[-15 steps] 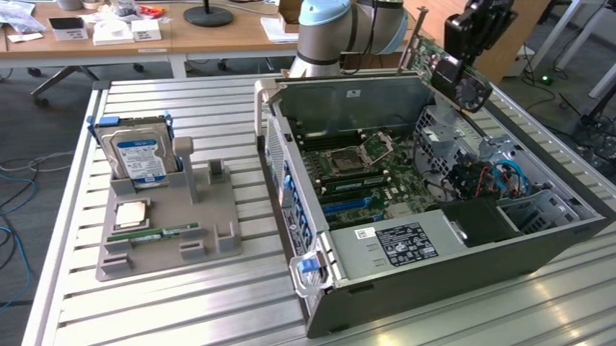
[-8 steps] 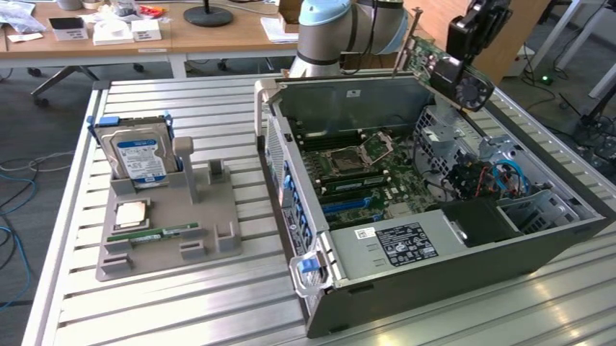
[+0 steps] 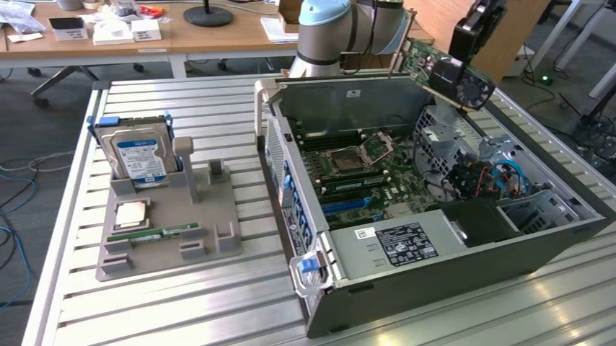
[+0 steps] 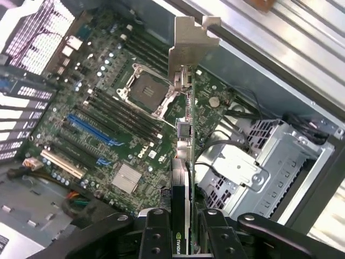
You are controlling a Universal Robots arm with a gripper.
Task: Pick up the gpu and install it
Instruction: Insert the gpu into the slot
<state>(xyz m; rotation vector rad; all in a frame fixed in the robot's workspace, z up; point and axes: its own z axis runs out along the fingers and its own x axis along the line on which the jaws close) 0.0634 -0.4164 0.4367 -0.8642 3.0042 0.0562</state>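
Jaws of the gripper point(image 4: 186, 234) clamp the gpu point(image 3: 438, 66) above the open computer case point(image 3: 462, 281); pickup complete, card not yet seated in motherboard point(image 3: 399, 191)

gpu point(image 3: 445, 72): aloft and tilted above the far corner of the case, green board with its dark fan face toward the camera, touching nothing below.
gripper point(image 3: 464, 49): dark, clamped on the gpu's upper edge.
case point(image 3: 433, 281): open on the slatted metal table point(image 3: 192, 310) — motherboard point(image 3: 371, 169) exposed inside.
holder point(image 3: 207, 216): grey, at the exterior view's left, well apart from the gpu — hard drive point(image 3: 140, 158) standing upright with a blue label, RAM stick point(image 3: 154, 234) lying flat, square chip point(image 3: 131, 214) between them.
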